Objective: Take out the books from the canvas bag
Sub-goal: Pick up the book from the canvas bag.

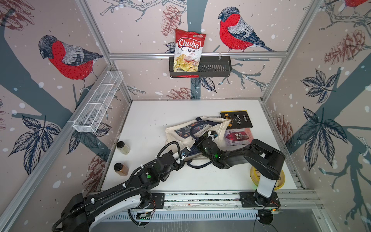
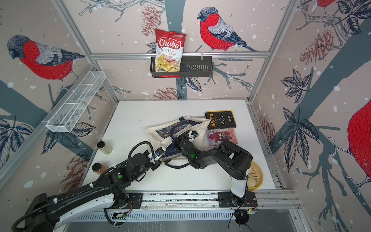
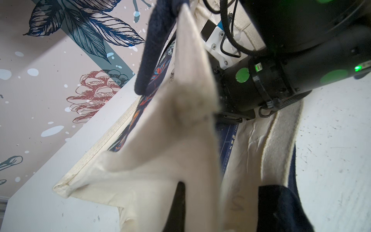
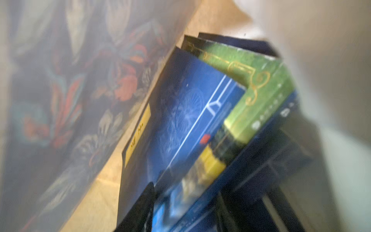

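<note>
Books (image 4: pixel 180 124) stacked inside the canvas bag (image 1: pixel 180 132) lie between the right fingers (image 4: pixel 143 204), which reach into the bag's mouth. Blur hides whether these fingers grip the stack or only straddle it. One cover is blue with white lines. Beside it is a green book (image 4: pixel 261 88) with gold scrollwork, among darker navy ones. Left fingers (image 3: pixel 179 202) are closed, pinching the bag's cream cloth and holding it raised. Beyond the right fingers, outside the bag, a black book (image 1: pixel 236 119) and a red-covered book (image 1: pixel 239 136) lie flat on the counter (image 1: pixel 152 120).
</note>
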Motion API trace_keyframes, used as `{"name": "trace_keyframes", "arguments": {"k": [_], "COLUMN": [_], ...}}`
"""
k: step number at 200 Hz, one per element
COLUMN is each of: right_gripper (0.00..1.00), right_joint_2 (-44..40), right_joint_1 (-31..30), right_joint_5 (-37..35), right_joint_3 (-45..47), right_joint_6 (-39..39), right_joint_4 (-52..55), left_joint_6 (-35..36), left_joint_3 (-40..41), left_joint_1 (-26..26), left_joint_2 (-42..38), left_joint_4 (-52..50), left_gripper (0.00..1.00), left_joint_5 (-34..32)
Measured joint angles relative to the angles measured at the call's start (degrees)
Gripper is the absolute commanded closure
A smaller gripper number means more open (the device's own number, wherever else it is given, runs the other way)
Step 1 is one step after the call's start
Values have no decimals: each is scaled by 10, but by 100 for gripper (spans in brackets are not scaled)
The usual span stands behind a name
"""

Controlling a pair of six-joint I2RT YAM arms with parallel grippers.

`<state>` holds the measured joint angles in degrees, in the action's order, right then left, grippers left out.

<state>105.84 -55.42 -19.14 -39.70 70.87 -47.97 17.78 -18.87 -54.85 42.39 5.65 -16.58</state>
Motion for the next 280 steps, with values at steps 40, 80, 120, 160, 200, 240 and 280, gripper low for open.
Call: {"name": "trace_keyframes", "arguments": {"k": [40, 80, 120, 160, 200, 240, 280], "right_gripper": [85, 96, 98, 92, 65, 60, 56], "right_joint_2": [-47, -148, -198, -219, -224, -212, -220], "right_joint_1": [-5, -30, -39, -42, -33, -28, -24], "right_joint_5": [-10, -52, -69, -60, -49, -24, 1], "right_joint_3": [3, 15, 18, 36, 43, 14, 14], "right_joint_6": [-6, -19, -17, 2, 11, -2, -1], "right_joint_4": [-5, 98, 173, 206, 209, 214, 219], "left_joint_6": [0, 0, 0, 0, 0, 0, 0], "left_joint_3": [1, 1, 1, 1, 0, 0, 0], "left_joint_1": [0, 0, 0, 0, 0, 0, 0], "left_joint_2": [-2, 0, 1, 3, 7, 7, 7], "left_joint_4": [1, 11, 14, 14, 14, 14, 14], "left_gripper": [100, 100, 100, 100, 100, 100, 100], "left_joint_5": [15, 28, 27, 28, 29, 28, 29]}}
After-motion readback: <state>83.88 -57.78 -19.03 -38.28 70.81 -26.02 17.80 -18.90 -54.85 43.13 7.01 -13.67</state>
